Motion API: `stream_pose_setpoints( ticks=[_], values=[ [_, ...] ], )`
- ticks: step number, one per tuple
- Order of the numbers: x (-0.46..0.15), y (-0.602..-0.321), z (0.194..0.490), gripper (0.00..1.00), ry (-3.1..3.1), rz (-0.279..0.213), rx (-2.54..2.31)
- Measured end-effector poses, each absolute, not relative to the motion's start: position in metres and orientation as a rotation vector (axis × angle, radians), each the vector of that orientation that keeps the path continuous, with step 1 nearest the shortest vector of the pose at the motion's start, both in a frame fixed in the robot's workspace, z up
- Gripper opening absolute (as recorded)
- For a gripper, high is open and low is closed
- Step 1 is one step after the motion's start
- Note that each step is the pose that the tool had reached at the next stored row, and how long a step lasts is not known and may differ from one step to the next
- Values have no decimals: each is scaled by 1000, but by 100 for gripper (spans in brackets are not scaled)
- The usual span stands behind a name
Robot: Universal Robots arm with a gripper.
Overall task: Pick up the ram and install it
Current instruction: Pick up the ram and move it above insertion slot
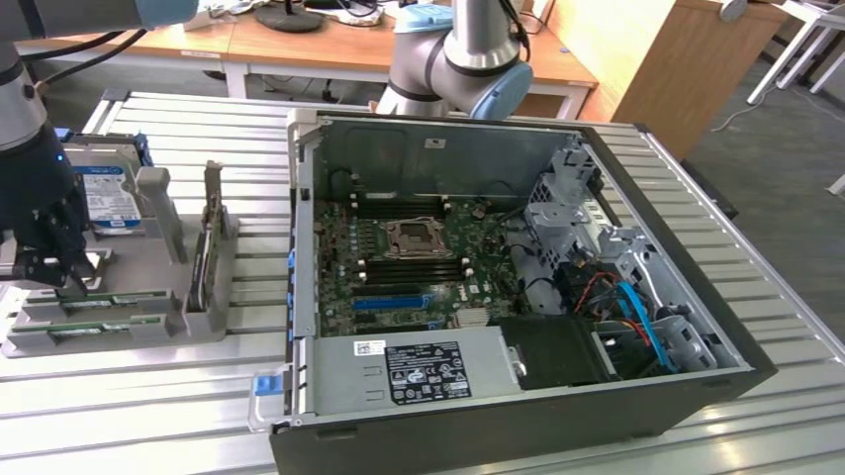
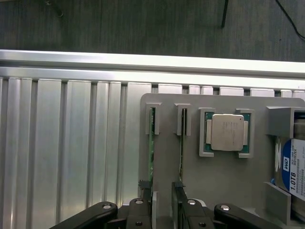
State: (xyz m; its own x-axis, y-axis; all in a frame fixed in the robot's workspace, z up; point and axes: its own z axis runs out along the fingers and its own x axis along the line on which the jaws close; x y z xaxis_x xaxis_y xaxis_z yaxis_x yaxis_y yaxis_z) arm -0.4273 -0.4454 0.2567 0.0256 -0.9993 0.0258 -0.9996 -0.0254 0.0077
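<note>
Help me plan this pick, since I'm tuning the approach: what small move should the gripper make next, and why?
Probably shift slightly sideways before descending. The open gripper hangs above the grey holder, and its fingertips seem lined up over the ram and the second stick, rather than straddling either.

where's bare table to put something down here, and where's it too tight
Free: the ribbed aluminium table between the grey plastic holder and the table's near edge, and the strip on the exterior view's right of the open black computer case. Crowded: the holder itself, under the open claw.
</note>
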Motion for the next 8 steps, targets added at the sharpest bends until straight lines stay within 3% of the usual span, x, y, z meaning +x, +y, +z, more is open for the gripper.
stream_pose_setpoints(
  ticks=[8],
  values=[
    [-427, -446, 257, 31, -2176, 20, 2233]
  ],
)
